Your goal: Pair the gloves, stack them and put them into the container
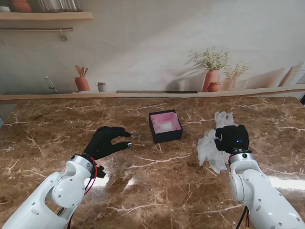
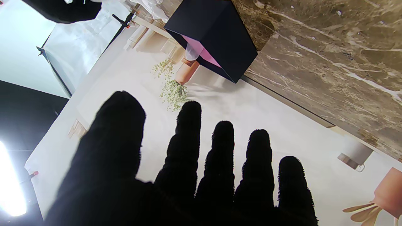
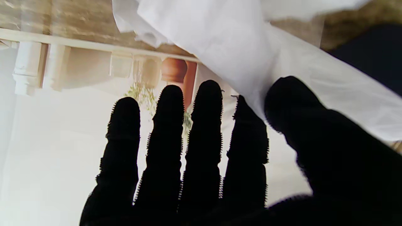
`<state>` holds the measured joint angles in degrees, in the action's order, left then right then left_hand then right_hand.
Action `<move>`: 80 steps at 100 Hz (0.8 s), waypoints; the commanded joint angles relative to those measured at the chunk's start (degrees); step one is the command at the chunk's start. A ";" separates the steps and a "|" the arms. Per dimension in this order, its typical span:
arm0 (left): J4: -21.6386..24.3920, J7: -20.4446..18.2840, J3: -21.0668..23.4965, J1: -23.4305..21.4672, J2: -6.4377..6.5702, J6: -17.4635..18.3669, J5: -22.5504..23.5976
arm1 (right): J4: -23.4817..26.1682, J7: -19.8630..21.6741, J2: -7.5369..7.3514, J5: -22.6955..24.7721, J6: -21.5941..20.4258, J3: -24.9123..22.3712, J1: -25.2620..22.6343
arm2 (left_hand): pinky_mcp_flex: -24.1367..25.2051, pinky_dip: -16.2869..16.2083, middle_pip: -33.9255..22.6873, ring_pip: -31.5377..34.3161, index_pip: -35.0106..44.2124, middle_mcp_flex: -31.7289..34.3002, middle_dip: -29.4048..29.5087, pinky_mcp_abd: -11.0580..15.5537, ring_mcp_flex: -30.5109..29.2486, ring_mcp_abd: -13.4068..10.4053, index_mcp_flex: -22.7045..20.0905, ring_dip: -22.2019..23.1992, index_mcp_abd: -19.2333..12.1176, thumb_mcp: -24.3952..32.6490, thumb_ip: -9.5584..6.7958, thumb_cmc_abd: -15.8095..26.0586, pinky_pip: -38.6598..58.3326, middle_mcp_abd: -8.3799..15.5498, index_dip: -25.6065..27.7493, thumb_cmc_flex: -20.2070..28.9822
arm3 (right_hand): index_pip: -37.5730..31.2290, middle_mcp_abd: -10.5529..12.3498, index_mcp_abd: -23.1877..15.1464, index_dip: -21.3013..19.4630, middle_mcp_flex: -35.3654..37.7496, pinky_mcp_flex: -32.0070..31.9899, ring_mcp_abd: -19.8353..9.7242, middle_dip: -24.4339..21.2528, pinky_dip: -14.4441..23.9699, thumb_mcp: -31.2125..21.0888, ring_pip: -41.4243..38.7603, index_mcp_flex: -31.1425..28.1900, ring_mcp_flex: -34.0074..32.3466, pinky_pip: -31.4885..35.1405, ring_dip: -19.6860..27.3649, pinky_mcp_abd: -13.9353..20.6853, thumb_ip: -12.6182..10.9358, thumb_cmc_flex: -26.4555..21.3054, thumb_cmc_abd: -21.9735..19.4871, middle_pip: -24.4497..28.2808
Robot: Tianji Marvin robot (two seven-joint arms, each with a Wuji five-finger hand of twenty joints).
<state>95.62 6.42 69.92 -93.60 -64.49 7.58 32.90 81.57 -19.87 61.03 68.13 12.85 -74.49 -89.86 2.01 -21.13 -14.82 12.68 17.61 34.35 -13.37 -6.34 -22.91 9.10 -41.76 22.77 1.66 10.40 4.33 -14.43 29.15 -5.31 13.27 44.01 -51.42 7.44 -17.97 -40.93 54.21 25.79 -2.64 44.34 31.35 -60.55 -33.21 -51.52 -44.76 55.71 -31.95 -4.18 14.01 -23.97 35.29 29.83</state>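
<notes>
Nearest me, both white forearms come up from the bottom corners over the brown marble table [image 1: 157, 191]. Left hand [image 1: 106, 142] sits left of centre, well above the marble, fingers spread and reaching right toward the box, thumb apart from the rest; nothing in it. Left wrist view agrees: all five black fingers [image 2: 185, 147] fanned out with bare gaps between them, no object against the palm. Right hand [image 1: 232, 138] is on the right side, on top of the gloves [image 1: 209, 150], a crumpled pile of translucent white material spilling out to the hand's left and nearer me, with some glove fingers poking out on the far side. In the right wrist view the four long fingers [image 3: 169, 131] are straight and slightly apart, and a white glove sheet [image 3: 238, 47] lies over the thumb and index tips; thumb and index sit close together with the sheet at them, but I cannot tell if it is actually pinched or just draped. Farther out, between the two hands and a bit beyond them, the container [image 1: 165, 126]: small dark open box, pink lining, something pale inside that I cannot make out. It stands a short way from the gloves and about as near the left fingertips.
</notes>
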 commanded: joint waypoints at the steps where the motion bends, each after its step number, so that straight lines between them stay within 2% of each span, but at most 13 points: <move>1: 0.52 0.06 0.17 -0.33 0.02 0.05 0.19 | 2.26 -0.42 0.54 -0.89 -1.12 -0.94 -0.92 | 0.76 0.42 0.92 -1.75 0.32 -1.00 0.50 0.31 1.58 -2.59 0.14 -0.53 -0.25 -0.67 -0.76 1.33 -1.50 0.69 0.58 -0.26 | -0.35 1.24 -1.36 -1.99 1.16 0.31 -1.07 1.41 1.61 -2.18 -1.31 -1.50 -1.87 1.85 -1.91 0.34 0.63 -2.15 -1.77 1.08; 15: 1.17 0.28 0.34 -0.64 -0.01 0.11 0.31 | 7.53 -2.25 1.50 -4.19 -5.09 -4.08 -3.30 | 0.79 -0.13 0.90 -1.67 0.33 -0.89 0.49 -0.15 1.37 -2.45 0.12 -0.44 -0.28 -0.69 -0.81 1.28 -1.07 0.58 0.63 0.08 | -0.03 1.26 -1.07 -3.57 2.68 0.95 -1.05 1.92 2.19 -1.98 -2.33 -1.50 -2.92 2.79 -2.36 0.09 0.57 -2.19 -1.94 1.51; 25: 1.71 0.44 0.36 -0.91 -0.02 0.13 0.47 | 12.17 -1.01 2.25 -8.37 -7.81 -5.89 -5.49 | 0.84 -0.80 0.79 -1.46 0.46 -0.56 0.45 -1.20 0.96 -1.97 0.00 -0.25 -0.50 -0.28 -0.88 1.00 -0.38 0.62 0.72 0.72 | -0.01 0.56 0.45 -3.56 5.83 2.73 -0.18 1.75 3.30 -2.69 -3.94 -2.25 -5.70 4.96 -3.01 -1.14 0.54 -2.29 -1.16 1.82; 39: 2.65 0.56 0.52 -1.38 0.05 0.45 1.18 | 18.07 1.54 3.46 -16.83 -10.80 -7.38 -8.61 | 1.17 -2.26 0.69 -1.27 0.53 -0.12 0.39 -2.11 0.39 -1.68 0.36 0.06 -0.94 1.10 -0.90 -0.50 1.03 0.82 0.81 1.20 | -0.60 -1.16 1.73 -3.00 10.00 6.63 1.78 0.01 5.28 -3.08 -5.21 -2.30 -10.97 9.83 -3.37 -3.51 0.91 -2.73 -0.75 0.74; 40: 2.74 0.52 0.55 -1.43 0.07 0.51 1.16 | 18.41 1.60 3.52 -17.27 -10.92 -7.43 -8.81 | 1.22 -3.07 0.70 -1.38 0.59 -0.10 0.37 -2.19 0.32 -1.63 0.38 0.28 -0.94 4.97 -0.43 -1.46 0.91 0.79 0.84 -0.68 | -0.67 -1.24 1.76 -2.99 10.32 6.83 1.84 -0.18 5.42 -3.08 -5.22 -2.29 -11.28 10.23 -3.37 -3.59 0.92 -2.74 -0.76 0.62; 42: 2.93 0.39 0.61 -1.54 0.09 0.66 1.09 | 19.03 1.74 3.64 -18.04 -11.20 -7.53 -9.19 | 1.27 -3.68 0.70 -1.47 0.65 -0.05 0.35 -2.33 0.28 -1.68 0.41 0.43 -1.07 7.91 -0.08 -2.36 0.84 0.86 0.87 -2.04 | -0.73 -1.38 1.78 -2.95 10.94 7.37 2.02 -0.42 5.66 -3.08 -5.35 -2.28 -12.02 10.94 -3.40 -3.91 0.92 -2.74 -0.74 0.53; 52: 3.81 -0.58 0.90 -2.05 0.28 1.81 0.73 | 21.91 2.77 4.21 -22.92 -12.33 -7.73 -11.00 | 1.42 -4.08 0.71 -1.47 0.87 0.09 0.35 -3.04 0.06 -1.64 0.51 0.44 -1.23 9.96 -0.06 -4.18 1.02 1.05 0.98 -1.73 | -1.01 -2.25 2.36 -2.79 13.87 10.00 2.75 -1.37 6.55 -3.24 -6.32 -2.32 -15.37 14.13 -3.74 -5.02 1.02 -2.96 -0.42 0.46; 54: 3.96 -0.78 0.94 -2.14 0.33 2.09 0.74 | 22.43 3.13 4.31 -24.03 -12.57 -7.73 -11.34 | 1.61 -4.69 0.74 -1.56 1.30 0.12 0.35 -3.09 0.02 -1.70 0.81 0.43 -1.25 13.70 0.34 -5.19 1.26 1.11 1.10 -3.34 | -1.08 -2.50 2.45 -2.75 14.29 10.39 2.83 -1.55 6.63 -3.29 -6.43 -2.33 -15.88 14.60 -3.78 -5.14 1.07 -3.06 -0.35 0.42; 61: 4.59 -1.78 1.09 -2.48 0.57 3.11 0.72 | 23.93 4.12 4.67 -28.01 -13.54 -7.50 -12.38 | 1.62 -4.91 0.78 -1.60 1.16 -0.01 0.36 -3.27 0.03 -1.76 1.35 0.43 -1.59 15.78 0.41 -6.38 1.26 1.42 0.99 -2.88 | -1.21 -3.02 2.84 -2.71 14.96 10.91 3.12 -1.84 6.75 -3.31 -6.54 -2.30 -16.73 15.35 -3.80 -5.39 1.18 -3.36 -0.27 0.31; 64: 4.80 -2.14 1.09 -2.59 0.65 3.54 0.68 | 24.35 4.27 4.81 -29.25 -13.86 -7.31 -12.69 | 1.73 -5.54 0.64 -1.51 1.16 -0.14 0.33 -3.47 0.18 -1.60 1.44 0.67 -1.68 18.96 0.82 -7.32 1.31 1.45 0.79 -4.02 | -1.30 -3.13 2.98 -2.72 15.19 10.98 3.18 -1.91 6.79 -3.27 -6.51 -2.33 -16.88 15.64 -3.80 -5.44 1.25 -3.40 -0.29 0.28; 77: 5.59 -6.10 0.89 -2.81 1.30 5.27 -1.18 | 25.72 4.86 5.17 -33.46 -15.48 -6.20 -13.66 | 2.31 -5.51 1.55 -2.46 -1.28 -1.76 0.66 -4.52 1.98 -1.39 5.05 0.48 -0.65 18.40 1.20 -8.55 -1.08 1.88 -0.46 -5.51 | -1.44 -3.19 3.25 -2.71 15.29 10.37 3.27 -1.85 6.76 -3.12 -6.41 -2.26 -16.75 15.97 -3.85 -5.39 1.39 -3.56 -0.43 0.26; 80: 5.77 -7.47 0.72 -2.80 1.51 5.43 -2.01 | 25.98 4.88 5.24 -34.18 -15.89 -5.89 -13.82 | 2.56 -5.51 1.91 -2.77 -2.17 -2.66 0.77 -4.54 2.71 -1.37 6.40 0.41 -0.20 17.97 1.23 -8.67 -1.95 1.05 -0.90 -5.80 | -1.48 -3.19 3.25 -2.69 15.27 10.23 3.25 -1.79 6.73 -3.04 -6.45 -2.24 -16.72 16.09 -3.92 -5.33 1.40 -3.65 -0.49 0.26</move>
<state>100.85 0.66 71.30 -96.04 -63.49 12.82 32.29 106.89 -15.96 65.66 34.48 -2.41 -81.26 -102.67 3.37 -26.09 -14.42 11.97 17.54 34.35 -13.37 -10.47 -22.93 9.10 -37.98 22.93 1.66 28.27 4.58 -22.02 29.15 -5.21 13.74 41.20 -51.37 4.56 -13.68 -43.29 67.88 36.31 0.42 43.02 36.49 -61.70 -39.28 -53.17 -58.99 69.66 -34.70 -9.26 14.32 -25.25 34.75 30.41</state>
